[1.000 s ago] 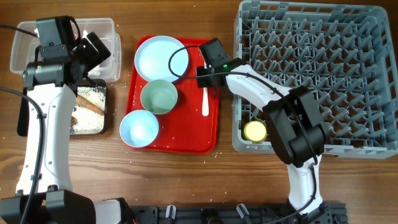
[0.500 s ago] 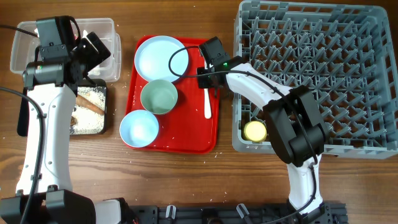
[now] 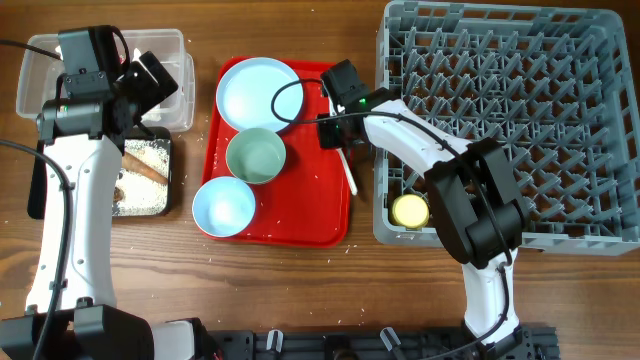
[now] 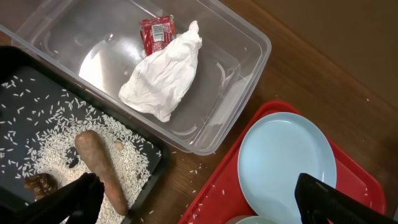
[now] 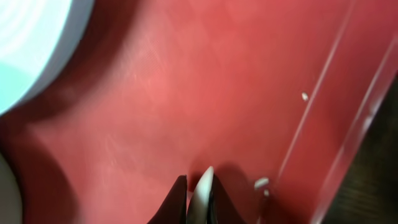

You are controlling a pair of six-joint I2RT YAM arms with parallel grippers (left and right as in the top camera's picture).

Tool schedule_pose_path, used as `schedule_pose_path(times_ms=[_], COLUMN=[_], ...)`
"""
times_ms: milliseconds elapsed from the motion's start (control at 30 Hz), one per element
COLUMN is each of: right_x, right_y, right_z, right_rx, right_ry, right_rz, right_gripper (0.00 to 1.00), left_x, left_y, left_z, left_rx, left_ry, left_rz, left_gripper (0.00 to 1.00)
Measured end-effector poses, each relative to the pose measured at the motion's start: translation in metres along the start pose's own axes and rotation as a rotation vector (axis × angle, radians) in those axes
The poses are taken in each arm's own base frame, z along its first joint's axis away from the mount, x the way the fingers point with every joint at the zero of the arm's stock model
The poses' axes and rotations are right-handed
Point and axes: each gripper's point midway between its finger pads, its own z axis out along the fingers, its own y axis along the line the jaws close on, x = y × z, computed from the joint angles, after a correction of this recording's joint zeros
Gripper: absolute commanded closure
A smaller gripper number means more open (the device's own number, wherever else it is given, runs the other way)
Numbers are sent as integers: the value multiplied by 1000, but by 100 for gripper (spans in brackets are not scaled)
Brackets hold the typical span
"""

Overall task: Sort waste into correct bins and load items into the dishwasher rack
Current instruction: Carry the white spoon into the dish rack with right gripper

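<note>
My right gripper is shut on the white spoon over the right side of the red tray; the wrist view shows the spoon's tip pinched between the fingers. The spoon lies tilted toward the grey dishwasher rack, which holds the yellow cup. The pale blue plate, pale green bowl and pale blue bowl sit on the tray. My left gripper is open above the bins. Crumpled paper with a red wrapper lies in the clear tub. The brown stick, rice and lump lie in the black tray.
Loose rice grains lie on the wood between the black tray and the red tray. The rack's near wall stands right beside the red tray's right edge.
My right gripper has closed on the spoon's end; the spoon has swung from lying straight on the tray to tilting toward the rack. The left arm has not moved.
</note>
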Motion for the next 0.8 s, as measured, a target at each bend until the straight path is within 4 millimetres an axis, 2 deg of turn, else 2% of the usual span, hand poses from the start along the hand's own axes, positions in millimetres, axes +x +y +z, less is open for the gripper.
schedule_pose_path(times_ms=[100,167,333,400,467,533,600,700,800], right_x=[11,8,-30,-34,-31,-25,-13,8,38], right_y=[-3,-1,22,25,19,-2,-41,-96,-142], right_z=[-8,-20,-106,-142,-173,-194,-211,-224,-226], right_rx=[20,21,-38,-53,-46,2,109,273,439], right_ry=[57,60,-106,-154,-177,-177,-160,-134,-121], right_rz=[6,7,-11,-17,-3,67,230,522,832], right_gripper=[96,96,96,96,95,96,96,96,96], left_x=[0,0,0,0,0,0,0,0,0], left_y=[0,0,0,0,0,0,0,0,0], left_z=[0,0,0,0,0,0,0,0,0], left_rx=[0,0,0,0,0,0,0,0,-1], left_ry=[0,0,0,0,0,0,1,1,1], left_rz=[0,0,0,0,0,0,0,0,0], left_gripper=[0,0,0,0,0,0,0,0,0])
